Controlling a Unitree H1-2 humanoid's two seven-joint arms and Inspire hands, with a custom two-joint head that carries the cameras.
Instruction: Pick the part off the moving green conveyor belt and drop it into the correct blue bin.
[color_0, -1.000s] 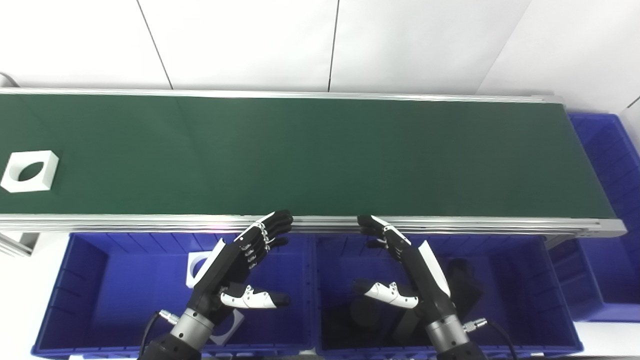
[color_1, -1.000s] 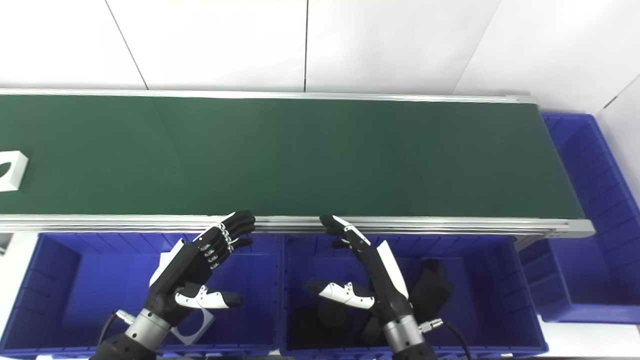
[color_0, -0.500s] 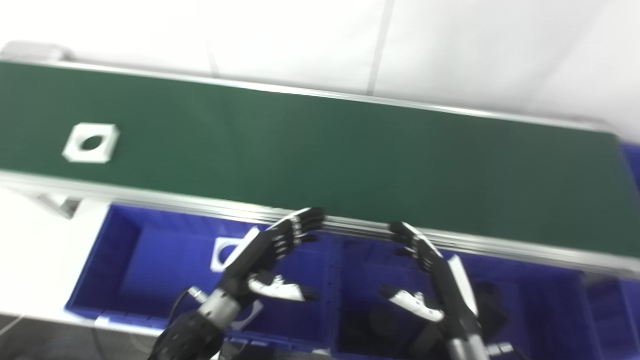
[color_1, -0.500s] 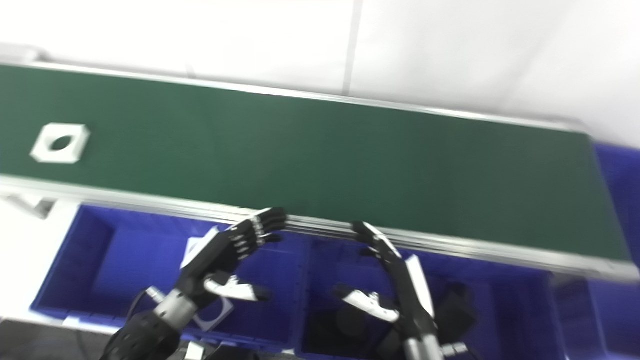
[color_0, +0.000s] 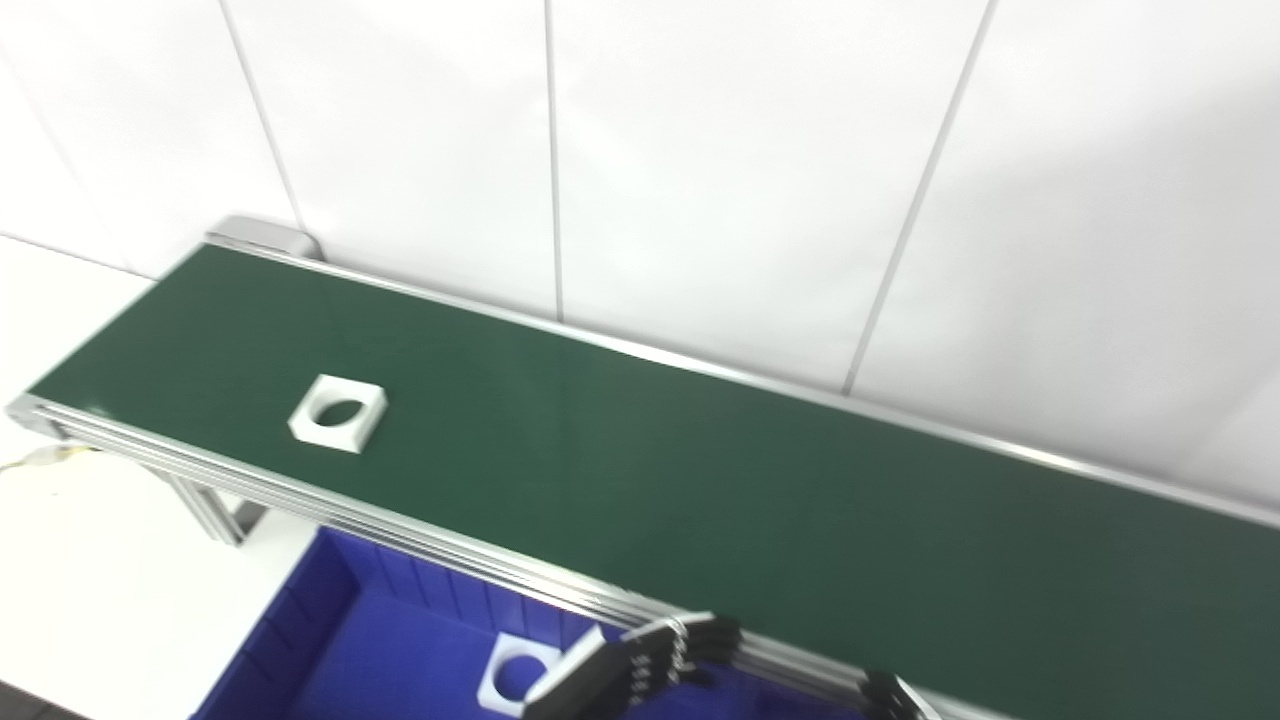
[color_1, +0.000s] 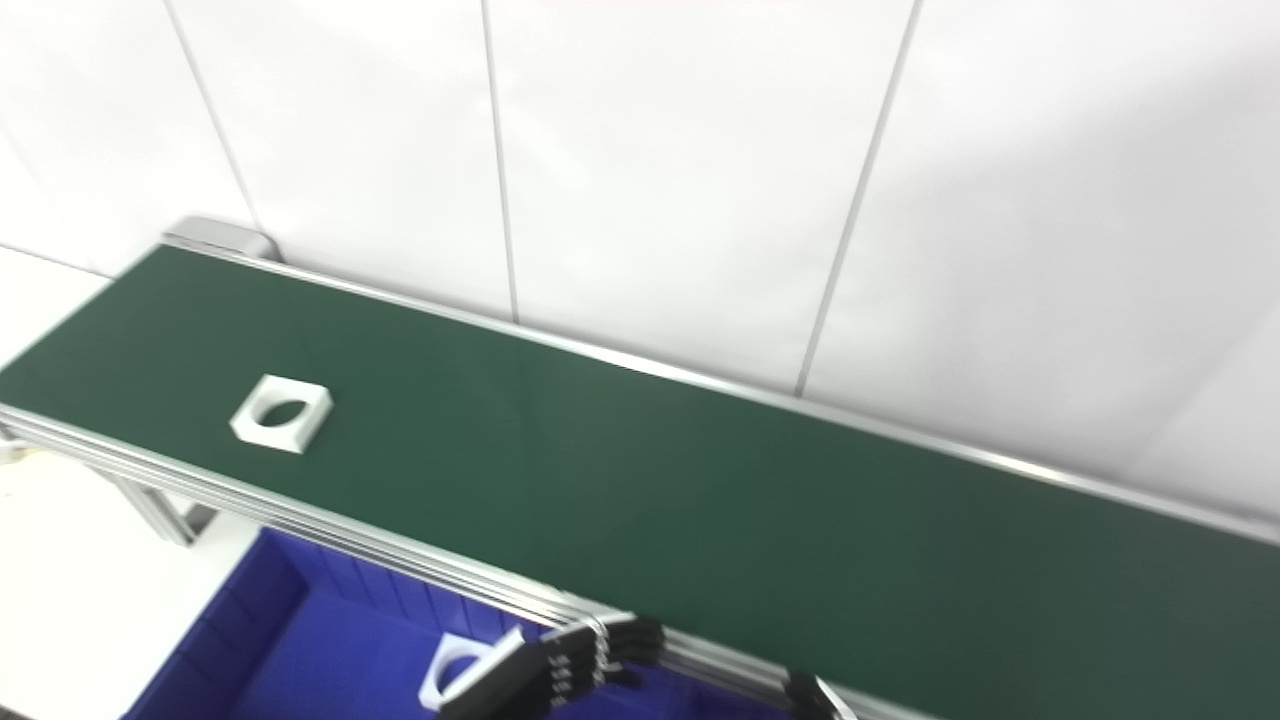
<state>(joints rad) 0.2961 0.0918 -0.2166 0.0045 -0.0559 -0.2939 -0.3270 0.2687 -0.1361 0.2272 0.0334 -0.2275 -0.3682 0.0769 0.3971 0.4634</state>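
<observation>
Fingers (color_0: 690, 645) of left hand (color_0: 625, 675) extended beside conveyor belt (color_0: 700, 480).

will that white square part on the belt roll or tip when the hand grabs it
The white part lies flat on the belt, low and square-edged, so it will probably slide rather than roll or tip. It looks like rigid plastic, so likely stiff. The large hole through it suggests it is light for its size.
</observation>
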